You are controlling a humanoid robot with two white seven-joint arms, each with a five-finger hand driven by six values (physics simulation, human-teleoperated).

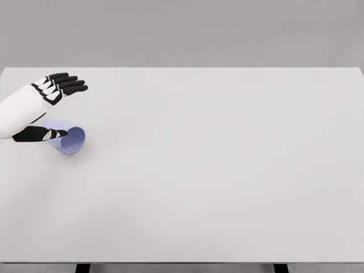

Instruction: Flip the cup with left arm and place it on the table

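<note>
A pale lavender cup [69, 139] lies on its side at the left of the white table [216, 170], its open mouth facing right and toward me. My left hand [57, 108] comes in from the left edge just above the cup. Its four fingers [67, 85] stretch out over the far side of the cup, and the thumb [42, 134] lies across the cup's near side. The fingers are spread and do not close on the cup. Part of the cup's base end is hidden behind the hand. The right arm does not show.
The table's far edge runs along the top third of the picture and its near edge along the bottom, where two dark legs [83, 267] show.
</note>
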